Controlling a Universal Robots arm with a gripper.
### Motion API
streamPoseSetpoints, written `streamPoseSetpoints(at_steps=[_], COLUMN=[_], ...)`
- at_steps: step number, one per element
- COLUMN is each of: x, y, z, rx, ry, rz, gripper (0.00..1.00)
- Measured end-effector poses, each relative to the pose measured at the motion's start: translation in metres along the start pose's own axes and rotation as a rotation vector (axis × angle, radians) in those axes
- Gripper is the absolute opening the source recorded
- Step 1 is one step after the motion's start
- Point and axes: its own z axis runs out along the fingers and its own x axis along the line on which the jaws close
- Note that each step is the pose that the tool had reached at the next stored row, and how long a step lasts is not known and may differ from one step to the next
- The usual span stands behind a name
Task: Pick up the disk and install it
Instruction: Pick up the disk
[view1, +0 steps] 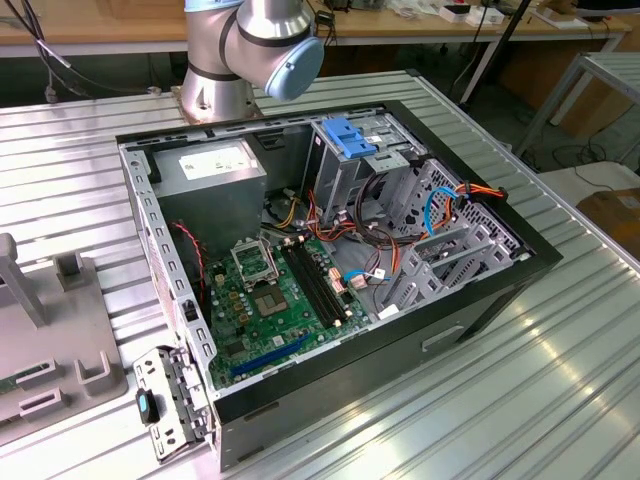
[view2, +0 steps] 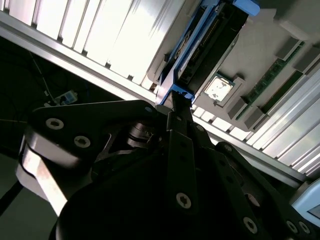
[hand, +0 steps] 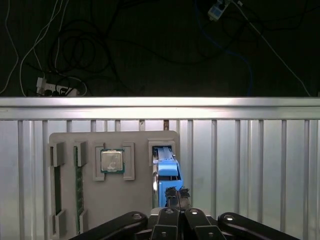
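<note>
The disk (hand: 166, 169) stands on edge in a slot of a grey holder plate (hand: 115, 142), its bright blue carrier rail facing the camera. In the second wrist view the disk (view2: 197, 47) shows its dark metal side framed by the blue rail. My gripper (hand: 176, 192) sits at the near end of the disk with its fingers shut above the blue rail. In the second wrist view the gripper (view2: 179, 100) overlaps the rail's end. The disk still rests in its slot.
On the same plate lie a processor chip (hand: 112, 161) and a memory stick (hand: 78, 175). The ribbed metal table ends at a rail (hand: 160, 107), with cables on the floor beyond. The open computer case (view1: 330, 250) holds an upright drive cage with a blue top (view1: 350, 140).
</note>
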Motion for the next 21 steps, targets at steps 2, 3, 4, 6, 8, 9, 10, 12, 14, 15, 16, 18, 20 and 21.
streamPoseSetpoints(at_steps=[2,3,4,6,8,9,10,12,14,15,16,18,20,21], x=[0.0,0.0,0.0,0.0,0.0,0.0,0.0,0.0,0.0,0.0,0.0,0.0,0.0,0.0], y=[0.0,0.0,0.0,0.0,0.0,0.0,0.0,0.0,0.0,0.0,0.0,0.0,0.0,0.0], z=[0.0002,0.0002,0.0003,0.0004,0.0005,0.0005,0.0006,0.0007,0.0008,0.0009,0.0009,0.0025,0.0027,0.0027], rx=[0.0001,0.0001,0.0001,0.0,0.0,0.0,0.0,0.0,0.0,0.0,0.0,0.0,0.0001,0.0], ry=[0.0,0.0,-0.0001,0.0,0.0,0.0,0.0,0.0,0.0,0.0,0.0,0.0,0.0,-0.0001], rz=[0.0,0.0,0.0,0.0,0.0,0.0,0.0,0.0,0.0,0.0,0.0,0.0,0.0,0.0], gripper=[0.11,0.11,0.11,0.17,0.29,0.36,0.42,0.48,0.48,0.48,0.48,0.48,0.48,0.48])
